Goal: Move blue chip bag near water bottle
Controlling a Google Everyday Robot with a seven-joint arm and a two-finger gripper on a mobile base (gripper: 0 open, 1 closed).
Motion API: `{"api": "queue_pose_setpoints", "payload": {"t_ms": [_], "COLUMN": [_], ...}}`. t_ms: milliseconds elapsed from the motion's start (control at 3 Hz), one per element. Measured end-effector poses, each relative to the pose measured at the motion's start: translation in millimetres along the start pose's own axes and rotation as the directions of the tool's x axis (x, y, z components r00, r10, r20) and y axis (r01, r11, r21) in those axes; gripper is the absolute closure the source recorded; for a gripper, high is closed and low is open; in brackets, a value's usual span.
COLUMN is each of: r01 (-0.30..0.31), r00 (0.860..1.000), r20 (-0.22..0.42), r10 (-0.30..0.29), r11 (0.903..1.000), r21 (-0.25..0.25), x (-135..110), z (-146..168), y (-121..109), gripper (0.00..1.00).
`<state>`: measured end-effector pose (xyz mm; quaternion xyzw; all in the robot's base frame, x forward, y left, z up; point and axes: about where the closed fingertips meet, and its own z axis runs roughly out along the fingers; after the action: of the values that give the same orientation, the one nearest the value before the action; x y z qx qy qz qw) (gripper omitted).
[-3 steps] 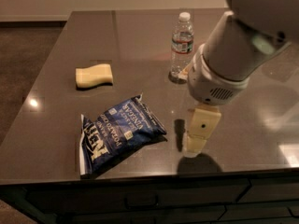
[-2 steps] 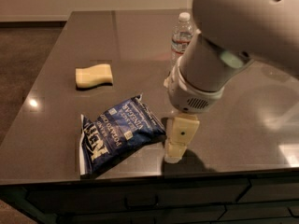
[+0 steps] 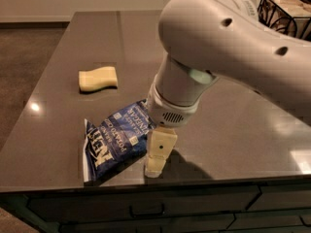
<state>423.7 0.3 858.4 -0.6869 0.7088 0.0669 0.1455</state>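
The blue chip bag [image 3: 114,140] lies flat on the dark table [image 3: 68,81] near its front edge, white lettering facing up. My gripper [image 3: 155,161] hangs straight down at the bag's right edge, its pale tip close to the table surface and right beside the bag. The large white arm [image 3: 228,52] fills the upper right of the camera view. The water bottle is hidden behind the arm.
A pale yellow sponge [image 3: 98,78] lies on the table behind and left of the bag. A wire basket [image 3: 286,8] stands at the far right corner. The table's front edge [image 3: 146,186] runs just below the gripper.
The arm has swung left and come down toward the table, so the gripper now stands at the bag's right edge. The arm now covers the water bottle. The bag has not moved.
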Motion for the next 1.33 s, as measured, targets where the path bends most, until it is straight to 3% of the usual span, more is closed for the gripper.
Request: {"api": "queue_pose_setpoints", "payload": {"t_ms": [667, 1333], "r01": [-0.033, -0.105], "r00": [0.999, 0.990], "r20": [0.027, 0.088], "r10": [0.035, 0.110], "r11": [0.9974, 0.9929], "r21": [-0.064, -0.056], "x": [-17, -8], "z": [14, -8], "y": [-9, -40], "gripper": [0.41, 0.88]}}
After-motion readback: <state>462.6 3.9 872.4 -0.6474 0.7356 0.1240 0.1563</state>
